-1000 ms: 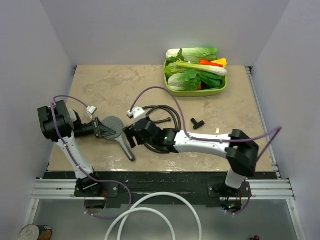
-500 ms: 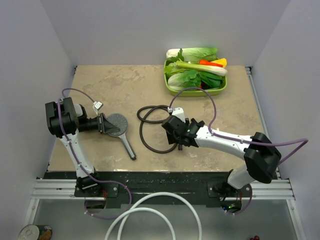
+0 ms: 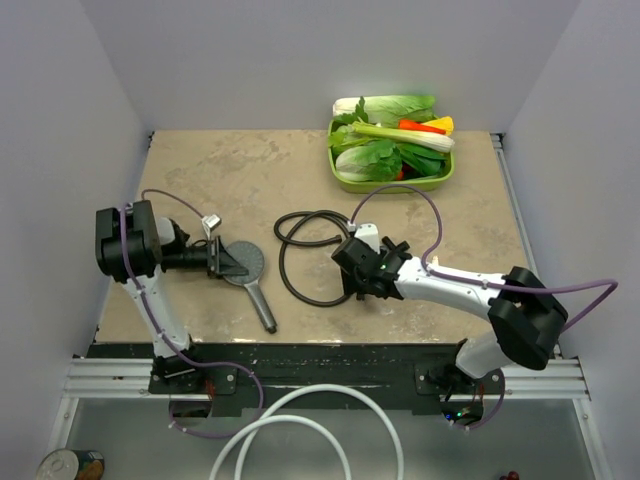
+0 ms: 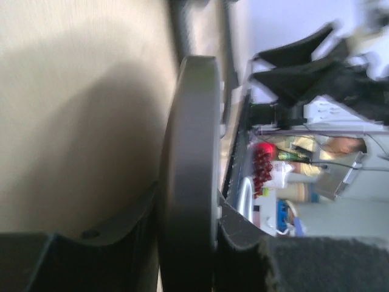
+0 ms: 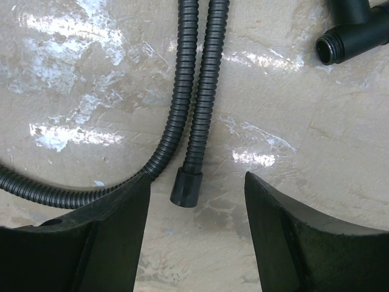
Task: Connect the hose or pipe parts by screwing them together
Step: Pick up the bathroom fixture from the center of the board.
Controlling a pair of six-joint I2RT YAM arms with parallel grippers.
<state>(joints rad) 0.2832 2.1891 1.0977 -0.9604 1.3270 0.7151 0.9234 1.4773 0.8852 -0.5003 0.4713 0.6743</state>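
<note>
The dark grey shower head (image 3: 250, 262) lies tilted, its handle (image 3: 266, 312) pointing toward the near table edge. My left gripper (image 3: 228, 262) is shut on the disc's rim; in the left wrist view the disc (image 4: 191, 121) stands edge-on between the jaws of the left gripper (image 4: 188, 198). The black hose (image 3: 300, 255) lies looped at mid-table. My right gripper (image 3: 357, 285) hangs open over the hose's end nut (image 5: 186, 187), which lies on the table between the fingers of the right gripper (image 5: 197, 177), untouched. The T-shaped fitting (image 5: 355, 27) lies just beyond.
A green tray (image 3: 345, 182) of vegetables stands at the back right. A thick white hose (image 3: 300, 420) coils below the near table edge. Purple cables arc above both arms. A can (image 3: 70, 465) sits at the bottom left, off the table.
My left gripper has carried the shower head a little to the right. My right arm swung from beside the shower handle to over the hose end, its jaws narrowing somewhat.
</note>
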